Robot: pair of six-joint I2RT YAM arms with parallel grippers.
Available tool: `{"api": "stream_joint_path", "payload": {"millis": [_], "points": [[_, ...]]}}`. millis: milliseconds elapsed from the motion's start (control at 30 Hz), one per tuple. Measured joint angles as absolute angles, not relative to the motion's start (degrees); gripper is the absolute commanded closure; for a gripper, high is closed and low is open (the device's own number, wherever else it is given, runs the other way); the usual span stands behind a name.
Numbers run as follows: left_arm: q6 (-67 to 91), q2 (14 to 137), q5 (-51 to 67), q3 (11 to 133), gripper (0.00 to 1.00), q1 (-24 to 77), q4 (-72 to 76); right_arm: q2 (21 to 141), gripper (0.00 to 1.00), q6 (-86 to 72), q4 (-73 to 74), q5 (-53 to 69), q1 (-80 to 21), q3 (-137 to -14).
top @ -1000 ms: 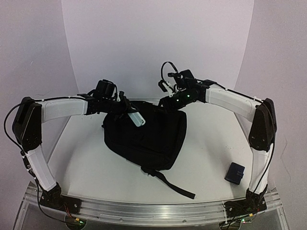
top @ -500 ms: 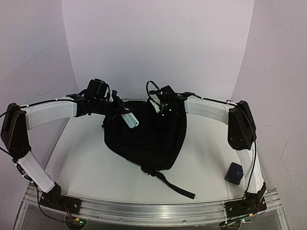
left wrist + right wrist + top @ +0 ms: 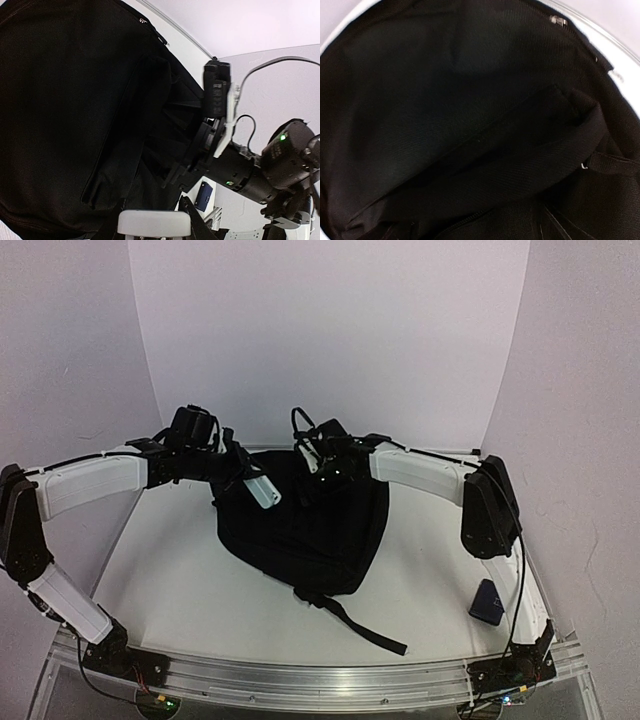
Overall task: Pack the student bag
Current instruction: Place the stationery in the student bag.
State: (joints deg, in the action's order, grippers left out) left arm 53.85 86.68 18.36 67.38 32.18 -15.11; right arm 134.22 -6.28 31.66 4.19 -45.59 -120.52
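At counter [image 3: 170, 570] rear | left pincer [image 3: 255, 485] clenched on pale case above student bag [image 3: 310, 535] | right pincer [image 3: 312, 478] over bag's open mouth, grip state cannot tell | blue pouch [image 3: 488, 602] well apart, near-right

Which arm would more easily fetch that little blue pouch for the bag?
Right, probably: the pouch lies near that arm's base, while the left end effector is holding a pale case.

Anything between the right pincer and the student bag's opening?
Nothing visible. The right pincer hangs at the mouth of the student bag, and its wrist view shows only the bag's bare black inside.
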Motion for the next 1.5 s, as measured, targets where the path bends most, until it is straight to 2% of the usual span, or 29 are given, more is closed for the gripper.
{"api": "stream_joint_path", "payload": {"millis": [167,233,400,433,467,733,1067,1267,1500], "points": [[52.7,86.5,18.0,67.5,1.00,32.3,-16.2,134.5,0.35,-7.3,30.8,-0.5,-46.1,-118.2],[51.8,86.6,17.8,67.9,1.00,32.3,-17.6,133.9,0.43,-8.1,29.7,-2.4,-46.2,-116.0],[49.9,87.8,17.7,70.2,1.00,32.3,-18.6,130.2,0.90,-9.5,29.1,-3.9,-46.6,-110.4],[49.5,88.3,17.8,70.7,1.00,32.3,-18.6,129.4,0.97,-9.6,29.0,-3.8,-46.5,-109.0],[49.3,88.9,17.9,71.3,1.00,32.3,-18.6,128.6,1.00,-9.9,28.9,-3.7,-46.4,-107.7],[47.9,95.5,20.6,75.6,1.00,32.8,-17.2,124.7,1.00,-10.5,30.9,5.3,-40.8,-105.2],[49.6,106.5,23.2,83.3,1.00,33.6,-6.7,122.9,1.00,-13.6,31.9,20.2,-35.8,-106.1],[51.2,115.5,23.4,90.5,1.00,34.0,-0.2,121.0,1.00,-16.7,31.9,21.2,-35.5,-106.1],[53.0,121.7,24.1,90.8,0.99,35.8,3.1,119.7,1.00,-20.0,32.2,23.5,-34.6,-105.7]]}}
